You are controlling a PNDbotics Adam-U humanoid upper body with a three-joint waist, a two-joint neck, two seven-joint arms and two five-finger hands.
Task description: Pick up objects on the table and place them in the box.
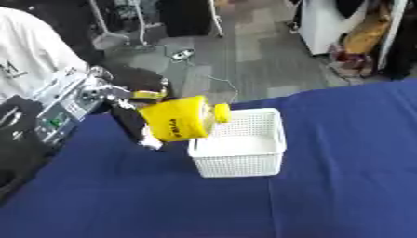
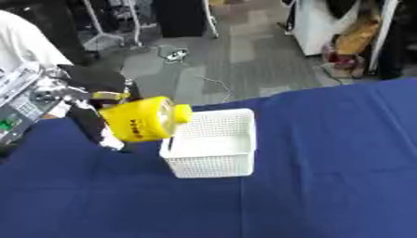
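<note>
A yellow jar-like container (image 1: 181, 122) with a yellow lid hangs tilted in the air, its lid end over the left rim of the white mesh box (image 1: 242, 160). My left hand (image 1: 130, 122) comes in from the left and is shut on the container, its dark fingers behind and under it. The box stands on the blue table (image 1: 342, 186) and looks empty inside. My right hand shows in neither view.
The grey part with a green patch at the left is part of my left arm. A person in a white top (image 1: 29, 60) stands at the far left. Beyond the table lie grey floor, cables and stands.
</note>
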